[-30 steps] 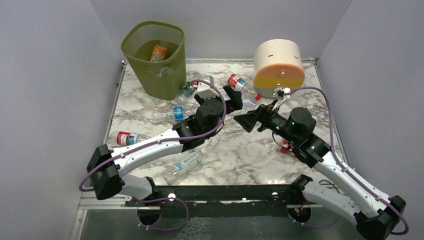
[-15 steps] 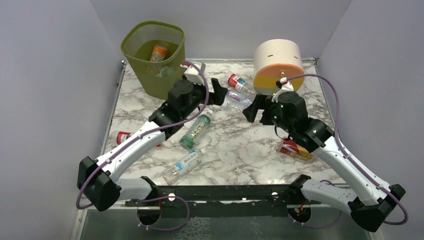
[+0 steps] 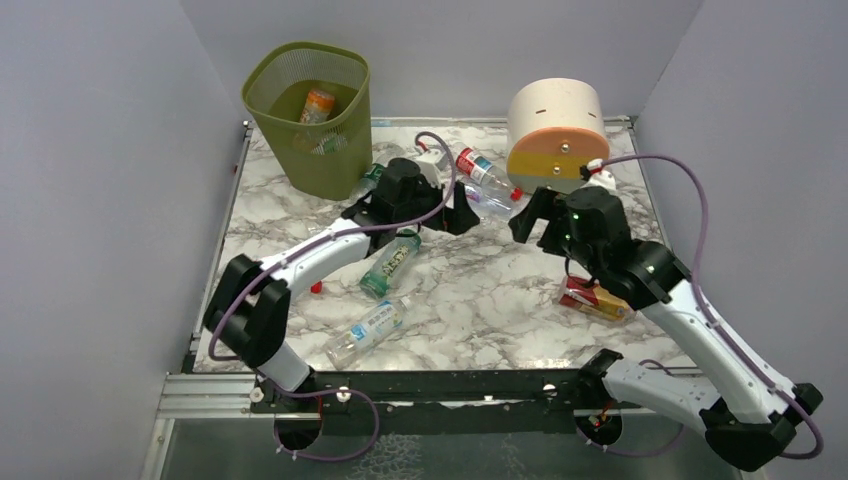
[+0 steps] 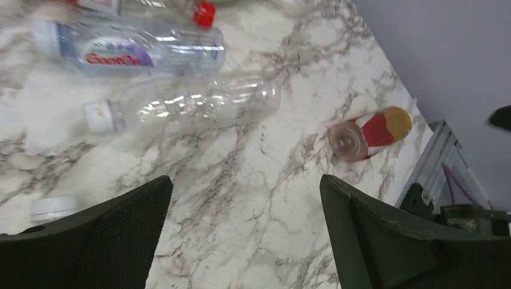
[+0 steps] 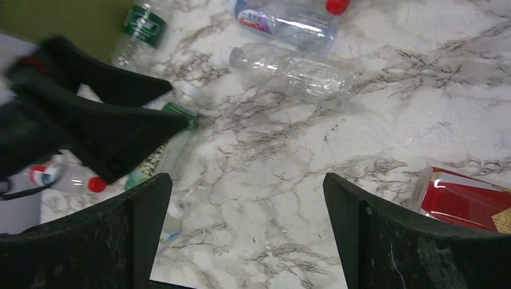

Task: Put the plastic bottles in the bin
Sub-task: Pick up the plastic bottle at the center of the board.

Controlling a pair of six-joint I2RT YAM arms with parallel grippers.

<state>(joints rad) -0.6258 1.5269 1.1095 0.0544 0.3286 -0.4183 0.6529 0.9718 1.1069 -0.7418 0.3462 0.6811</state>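
Observation:
The olive-green mesh bin (image 3: 310,120) stands at the back left with an orange bottle (image 3: 318,103) inside. My left gripper (image 3: 452,214) is open and empty over bare table just near of a clear unlabelled bottle (image 3: 490,203), which also shows in the left wrist view (image 4: 187,105). A red-labelled bottle (image 3: 480,168) lies behind it. My right gripper (image 3: 532,218) is open and empty, to the right of the same bottles (image 5: 295,71). Other bottles lie at the bin's foot (image 3: 368,182), mid-table with a green label (image 3: 392,262), and near the front (image 3: 368,328).
A cream cylinder (image 3: 556,125) with orange and yellow bands stands at the back right. A red-and-gold-labelled bottle (image 3: 595,298) lies under my right arm. A bottle's red cap (image 3: 316,288) shows by the left arm. Grey walls close in three sides.
My left arm has pulled its wrist back toward the bin, uncovering the green-labelled bottle. My right gripper has moved up and right toward the cylinder.

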